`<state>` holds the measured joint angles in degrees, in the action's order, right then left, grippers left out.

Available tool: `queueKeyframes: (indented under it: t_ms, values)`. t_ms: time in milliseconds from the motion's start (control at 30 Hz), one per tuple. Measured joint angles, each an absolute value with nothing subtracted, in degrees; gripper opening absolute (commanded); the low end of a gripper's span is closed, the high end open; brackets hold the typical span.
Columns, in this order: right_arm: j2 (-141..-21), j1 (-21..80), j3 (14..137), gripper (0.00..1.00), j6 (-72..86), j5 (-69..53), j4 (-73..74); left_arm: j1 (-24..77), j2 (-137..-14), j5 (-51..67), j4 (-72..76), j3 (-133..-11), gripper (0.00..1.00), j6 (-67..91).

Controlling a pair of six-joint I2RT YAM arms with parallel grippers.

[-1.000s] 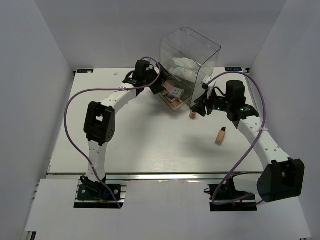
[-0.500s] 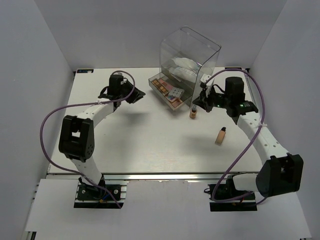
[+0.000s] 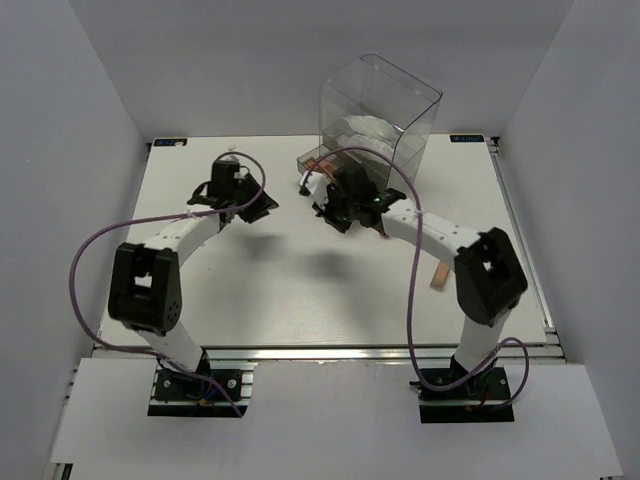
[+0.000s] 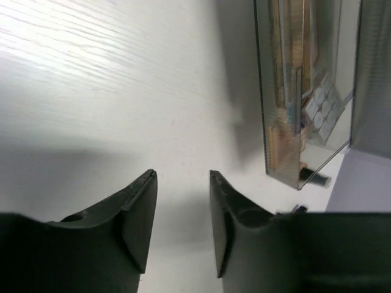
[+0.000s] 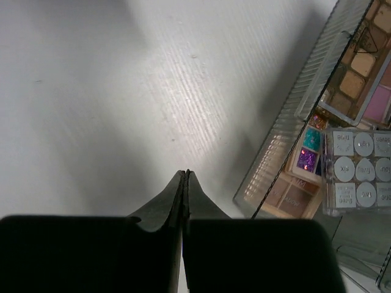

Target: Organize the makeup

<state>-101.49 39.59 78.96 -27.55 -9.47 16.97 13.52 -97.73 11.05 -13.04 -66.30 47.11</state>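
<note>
- Peach palette point(image 5: 357, 79) and white grid palette point(image 5: 360, 172) are seen flat in the pulled-out clear drawer point(image 5: 287, 134); tan bottle point(image 3: 437, 275) lies on table point(image 3: 300, 290) beside right arm point(image 3: 430, 228).
- Drawer lies just fwd-right of right gripper point(image 5: 185, 177), long axis diagonal; right arm nearer.
- Right gripper: pressed together, nothing held.
- Left gripper point(image 4: 182, 177): slightly spread, empty.
</note>
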Motion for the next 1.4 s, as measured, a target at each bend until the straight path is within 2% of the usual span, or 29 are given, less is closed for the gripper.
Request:
queueKeyframes:
  t_ms: [67, 100, 133, 167, 200, 267, 333, 367, 500, 533, 667, 1033, 1400]
  values:
    - [-105.4, 40.5, 82.1, 0.00, -26.7, -5.2, 17.0, 11.0, -93.2, 10.7, -13.9, -63.9, 0.72, 45.4]
    - [-107.2, 40.9, 83.7, 0.00, -26.2, -2.9, 16.9, 9.5, -90.6, 10.1, -14.2, -62.6, 0.87, 44.8]
    - [-108.6, 41.2, 84.8, 0.03, -25.9, -1.2, 16.7, 8.1, -88.3, 9.6, -14.6, -61.4, 0.93, 43.9]
    - [-110.3, 41.5, 86.3, 0.13, -25.6, 1.0, 16.9, 6.7, -86.0, 8.8, -15.1, -60.4, 0.98, 43.6]
    - [-111.6, 41.7, 87.6, 0.23, -25.3, 3.0, 16.8, 5.7, -84.2, 8.1, -15.4, -59.7, 0.98, 43.2]
    - [-114.6, 41.8, 90.2, 0.59, -25.0, 7.2, 16.5, 5.0, -81.1, 7.0, -15.9, -58.4, 0.98, 42.8]
    - [-116.6, 41.7, 91.7, 0.69, -25.1, 10.5, 16.2, 5.1, -78.6, 6.4, -16.3, -57.0, 0.98, 42.2]
    - [-117.4, 41.7, 92.1, 0.78, -25.4, 11.9, 16.2, 5.3, -77.4, 6.2, -16.4, -56.2, 0.98, 42.0]
    - [-119.0, 41.2, 93.0, 0.80, -25.8, 15.7, 16.6, 5.5, -74.0, 5.3, -16.2, -53.5, 0.98, 42.0]
    - [-119.1, 41.0, 93.0, 0.84, -25.9, 16.4, 16.6, 5.5, -73.6, 5.3, -16.2, -53.0, 0.98, 42.0]
    - [-119.2, 39.6, 93.4, 0.89, -26.0, 18.7, 16.5, 5.5, -73.3, 5.0, -15.8, -52.8, 0.98, 42.0]
    - [-120.7, 36.8, 94.8, 0.89, -28.0, 25.9, 11.9, 5.6, -71.8, 6.2, -9.5, -48.9, 0.98, 45.5]
    - [-119.4, 36.5, 90.3, 0.89, -29.2, 25.1, 8.9, 11.4, -75.9, 9.6, -0.2, -46.4, 0.98, 49.0]
